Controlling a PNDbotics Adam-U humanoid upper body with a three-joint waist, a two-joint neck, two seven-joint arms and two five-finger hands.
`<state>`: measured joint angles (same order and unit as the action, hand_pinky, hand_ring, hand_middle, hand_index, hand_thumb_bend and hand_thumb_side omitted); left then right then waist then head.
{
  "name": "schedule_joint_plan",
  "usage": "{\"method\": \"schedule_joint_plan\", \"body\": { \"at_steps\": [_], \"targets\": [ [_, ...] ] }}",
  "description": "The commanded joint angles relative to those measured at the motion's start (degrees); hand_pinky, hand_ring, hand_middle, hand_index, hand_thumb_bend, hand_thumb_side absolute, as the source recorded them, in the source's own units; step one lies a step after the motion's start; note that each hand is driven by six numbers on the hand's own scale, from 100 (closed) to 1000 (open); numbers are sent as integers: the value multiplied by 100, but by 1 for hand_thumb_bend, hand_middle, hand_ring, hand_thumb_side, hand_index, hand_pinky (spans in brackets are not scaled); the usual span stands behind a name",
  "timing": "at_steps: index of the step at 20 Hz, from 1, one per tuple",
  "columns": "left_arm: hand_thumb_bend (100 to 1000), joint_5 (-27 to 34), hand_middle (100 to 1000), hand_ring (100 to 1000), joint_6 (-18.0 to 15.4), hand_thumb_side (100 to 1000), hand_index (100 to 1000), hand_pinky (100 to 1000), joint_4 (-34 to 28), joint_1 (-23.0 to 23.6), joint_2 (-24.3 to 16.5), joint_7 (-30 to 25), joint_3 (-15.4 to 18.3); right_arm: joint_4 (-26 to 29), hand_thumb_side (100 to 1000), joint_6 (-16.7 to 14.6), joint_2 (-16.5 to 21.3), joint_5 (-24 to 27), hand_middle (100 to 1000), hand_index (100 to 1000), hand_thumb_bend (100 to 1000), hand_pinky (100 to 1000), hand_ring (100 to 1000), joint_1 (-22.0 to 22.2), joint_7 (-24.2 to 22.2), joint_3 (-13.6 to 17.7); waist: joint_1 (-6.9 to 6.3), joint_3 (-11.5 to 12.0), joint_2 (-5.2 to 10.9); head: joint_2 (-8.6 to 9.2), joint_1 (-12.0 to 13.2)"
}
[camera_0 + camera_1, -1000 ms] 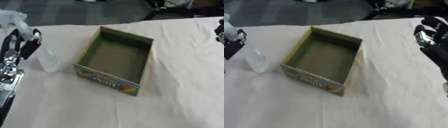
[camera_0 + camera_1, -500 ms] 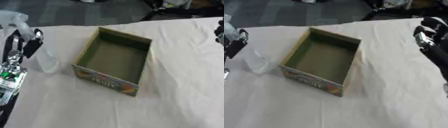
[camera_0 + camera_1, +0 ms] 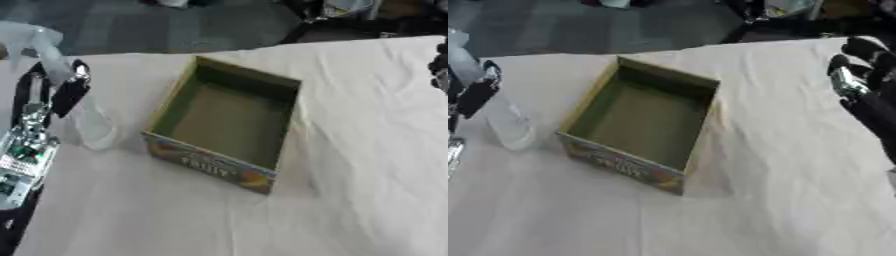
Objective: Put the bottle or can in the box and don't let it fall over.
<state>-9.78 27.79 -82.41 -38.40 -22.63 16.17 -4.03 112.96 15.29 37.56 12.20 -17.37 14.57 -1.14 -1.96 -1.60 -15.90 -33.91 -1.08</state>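
The bottle (image 3: 87,122) is standing upright on the desk (image 3: 350,165), just below and to the right of the left hand (image 3: 52,87), which is hanging over its upper part. The fingers are lying alongside the bottle's neck region; whether they are closing on it or merely resting against it cannot be told from either view.

The bottle is showing as clear, pale plastic, with the white cloth visible through it. Judged from that, it is probably light and thin-walled, so it is likely giving under a squeeze and tipping easily if nudged high up. Its smooth wall is likely slippery against the hand. The sounder place to take hold is the mid-body, fingers on one side and thumb opposing, rather than the narrow top, where any sideways push is working as a lever.

The box (image 3: 226,122) is sitting open-topped to the right of the left hand, apart from the bottle, its inside appearing vacant and its printed front wall facing the camera. The near wall is the obstacle: the bottle base needs to clear it before lowering, and it needs setting down flat on the box floor.

The right hand (image 3: 857,75) is waiting at the far right, beyond the box, fingers open and carrying nothing.
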Motion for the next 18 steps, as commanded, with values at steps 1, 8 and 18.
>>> {"method": "schedule_joint_plan", "body": {
  "at_steps": [1,8,18],
  "targets": [
    [100,16,619,757,-13,525,835,1000,11,-117,-62,24,61,67,550,8,101,4,917,939,100,880,890,-72,-4,26,27,-11,77,83,18],
    [100,109,629,742,-85,492,838,1000,353,-135,-9,154,92,63,550,12,94,-3,917,939,100,880,890,-86,-12,31,43,-35,39,105,54],
    [100,230,611,666,-492,449,827,1000,683,-124,42,251,100,54,552,25,85,-16,915,938,100,880,887,-96,-13,37,56,-54,-5,142,82]
  ]
}}
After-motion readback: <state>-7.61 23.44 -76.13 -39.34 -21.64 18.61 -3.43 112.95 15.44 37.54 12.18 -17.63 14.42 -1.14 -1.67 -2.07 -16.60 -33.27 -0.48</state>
